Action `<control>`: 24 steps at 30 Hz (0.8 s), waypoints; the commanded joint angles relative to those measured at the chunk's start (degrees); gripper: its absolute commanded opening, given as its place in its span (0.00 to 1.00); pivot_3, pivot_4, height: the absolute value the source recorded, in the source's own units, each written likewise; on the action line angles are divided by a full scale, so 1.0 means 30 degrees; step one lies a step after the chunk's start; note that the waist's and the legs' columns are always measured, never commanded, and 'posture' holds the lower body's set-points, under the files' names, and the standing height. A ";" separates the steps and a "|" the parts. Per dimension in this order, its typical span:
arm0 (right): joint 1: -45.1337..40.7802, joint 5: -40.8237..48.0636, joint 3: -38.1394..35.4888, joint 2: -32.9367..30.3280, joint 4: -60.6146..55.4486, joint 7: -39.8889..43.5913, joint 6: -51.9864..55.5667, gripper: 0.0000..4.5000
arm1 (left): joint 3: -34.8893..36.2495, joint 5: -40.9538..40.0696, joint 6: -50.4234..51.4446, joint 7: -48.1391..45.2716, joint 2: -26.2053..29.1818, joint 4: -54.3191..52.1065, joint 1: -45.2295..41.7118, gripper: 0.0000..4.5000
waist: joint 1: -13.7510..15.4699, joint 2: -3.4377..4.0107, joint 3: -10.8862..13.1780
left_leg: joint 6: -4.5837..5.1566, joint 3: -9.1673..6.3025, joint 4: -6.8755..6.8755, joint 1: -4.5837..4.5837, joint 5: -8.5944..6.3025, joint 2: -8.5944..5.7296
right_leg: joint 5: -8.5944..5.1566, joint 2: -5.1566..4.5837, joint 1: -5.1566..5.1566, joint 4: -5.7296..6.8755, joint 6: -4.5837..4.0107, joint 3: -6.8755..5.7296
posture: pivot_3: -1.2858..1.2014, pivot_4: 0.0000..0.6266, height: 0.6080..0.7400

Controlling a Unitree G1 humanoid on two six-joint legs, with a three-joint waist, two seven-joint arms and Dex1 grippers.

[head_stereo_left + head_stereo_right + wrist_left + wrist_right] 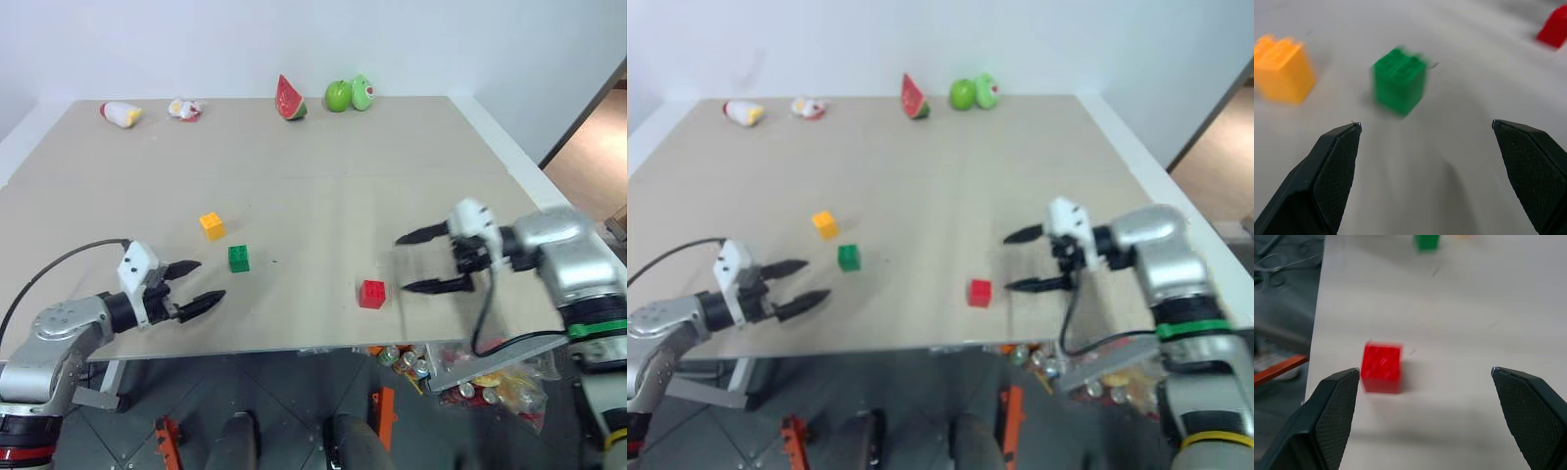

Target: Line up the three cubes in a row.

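Fingers on both my arms stand spread wide, with nothing between them. My left gripper [201, 284] hangs over the near left part of the tabletop [323, 206], its tips aimed toward the middle, and the green cube [238, 258] sits on the surface just beyond those tips, apart from them. In my left wrist view the same green cube [1399, 81] lies ahead of the gap between the two fingers [1332, 171], with the yellow-orange cube [1282, 69] off to one side of it and the red cube [1553, 27] far off at the other side.

My right gripper [416, 261] is raised above the near right part of the tabletop, pointing toward my left. The red cube [371, 294] rests on the surface near the front edge, just beside the lower fingertip, but not touching it. My right wrist view looks down on that red cube [1381, 367], close to one finger [1327, 416] and outside any grip.

The yellow-orange cube [212, 225] sits a little farther back and to the left of the green one, near it without touching. The red cube is well apart from both, so the three do not form an even row.

Along the far edge lie a watermelon slice [289, 98], a green apple [338, 95] and a few other small toys.
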 commanded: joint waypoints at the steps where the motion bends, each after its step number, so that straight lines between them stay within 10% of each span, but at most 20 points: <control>1: -0.0411 0.1373 -0.0820 0.0669 -0.1701 -0.0206 0.1898 1.00 | -0.0238 0.0751 -0.1424 -0.0569 0.0066 0.1209 -0.1176 0.98 | 0.0000 -0.0029 -0.0018 | 0.0000 -0.0001 0.0002 0.0003 0.0000 0.0014 | 0.0006 0.0012 0.0001 0.0000 -0.0008 -0.0002 | 0.52 0.24 1.00; 24: 0.4068 0.3853 -0.1926 0.2796 -0.9392 -0.4886 0.7379 1.00 | -0.4201 0.4877 -0.7262 -0.4274 -0.2436 1.2096 -0.8950 0.98 | 0.0018 -0.0029 -0.0020 | -0.0012 0.0021 0.0055 -0.0043 0.0010 0.0032 | 0.0044 0.0061 -0.0027 0.0037 0.0028 0.0038 | 0.52 0.24 1.00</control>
